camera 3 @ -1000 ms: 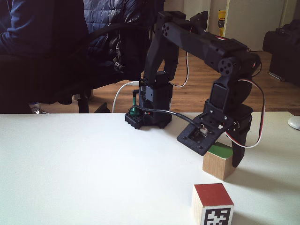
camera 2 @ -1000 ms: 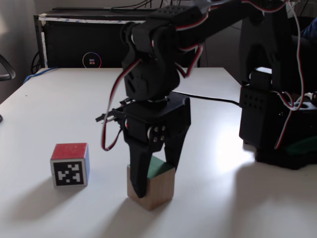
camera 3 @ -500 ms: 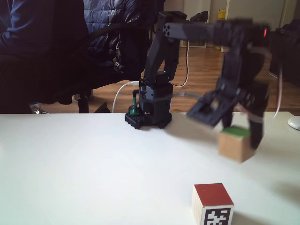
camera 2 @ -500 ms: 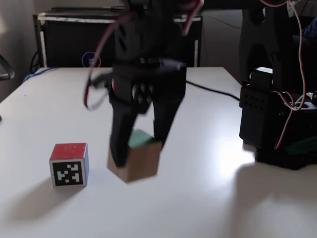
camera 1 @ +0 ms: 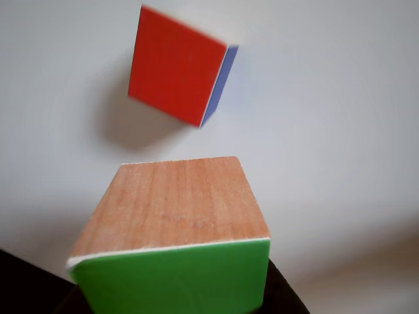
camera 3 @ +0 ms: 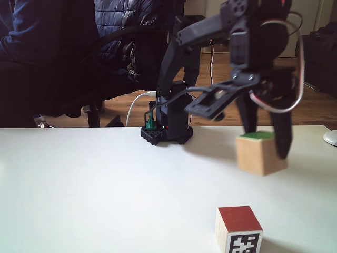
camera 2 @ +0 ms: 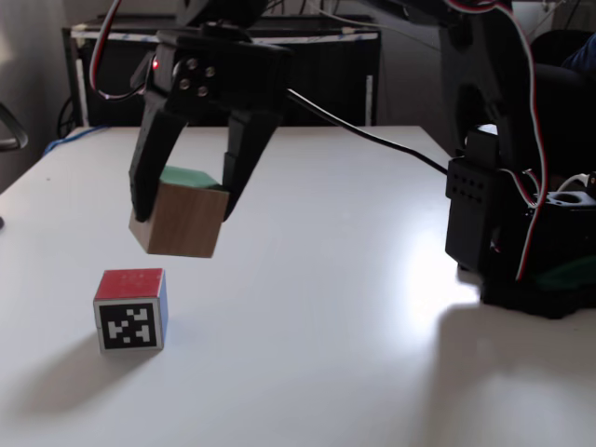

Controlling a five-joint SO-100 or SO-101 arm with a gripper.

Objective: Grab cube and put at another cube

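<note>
My gripper (camera 2: 183, 212) is shut on the green-faced wooden cube (camera 2: 180, 222) and holds it in the air, tilted, above the white table. The red and blue cube (camera 2: 130, 310) rests on the table below and slightly left of it, showing a black-and-white marker on its front. In another fixed view the held cube (camera 3: 259, 154) hangs in the gripper (camera 3: 266, 146), above and behind the red-topped cube (camera 3: 238, 226). In the other view the held cube (camera 1: 173, 216) sits at the bottom, its green face nearest, with the red and blue cube (camera 1: 175, 73) on the table beyond it.
The arm's base (camera 2: 521, 233) stands on the right of the table, with a black cable running from it. A dark cabinet (camera 2: 121, 74) stands behind the table. A seated person (camera 3: 47, 47) is beyond the far edge, and a white mouse (camera 3: 331, 138) lies at the right edge.
The gripper has lifted the green-faced cube off the table and carried it up and towards the red and blue cube. The red and blue cube has not moved.
</note>
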